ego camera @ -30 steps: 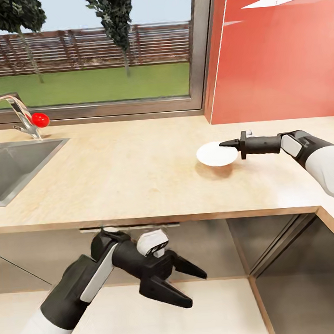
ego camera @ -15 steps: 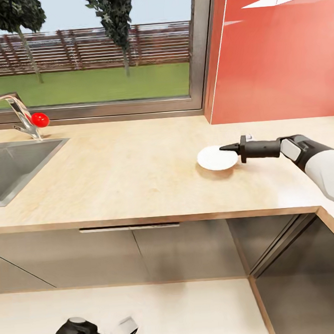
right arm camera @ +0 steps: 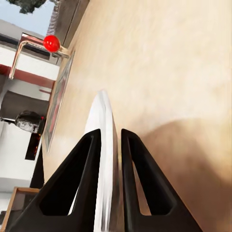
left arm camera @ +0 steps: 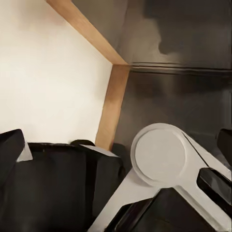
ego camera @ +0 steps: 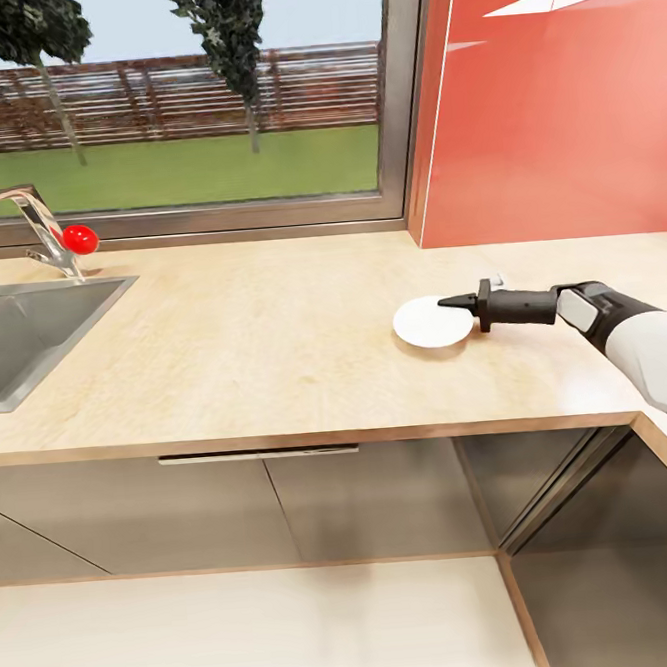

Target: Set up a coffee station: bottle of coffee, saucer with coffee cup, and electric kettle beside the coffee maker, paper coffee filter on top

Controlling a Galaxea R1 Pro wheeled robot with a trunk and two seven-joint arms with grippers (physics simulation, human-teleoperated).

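One item, the saucer [ego camera: 432,322], sits gripped by its rim in the right claw [ego camera: 452,303], low over the tabletop [ego camera: 263,329] at four o'clock; no coffee maker nearby, so most steps remain. Left claw's state: empty.

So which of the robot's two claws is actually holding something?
The right gripper: its two black fingers pinch the rim of the white saucer over the wooden countertop. The left gripper's fingers sit by the robot's own body, holding nothing.

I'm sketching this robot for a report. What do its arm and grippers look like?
The right arm has a rounded white shell, then a grey band and a slim black wrist. The right gripper has two black, tapering, wedge-shaped fingers. No cables or markings show.
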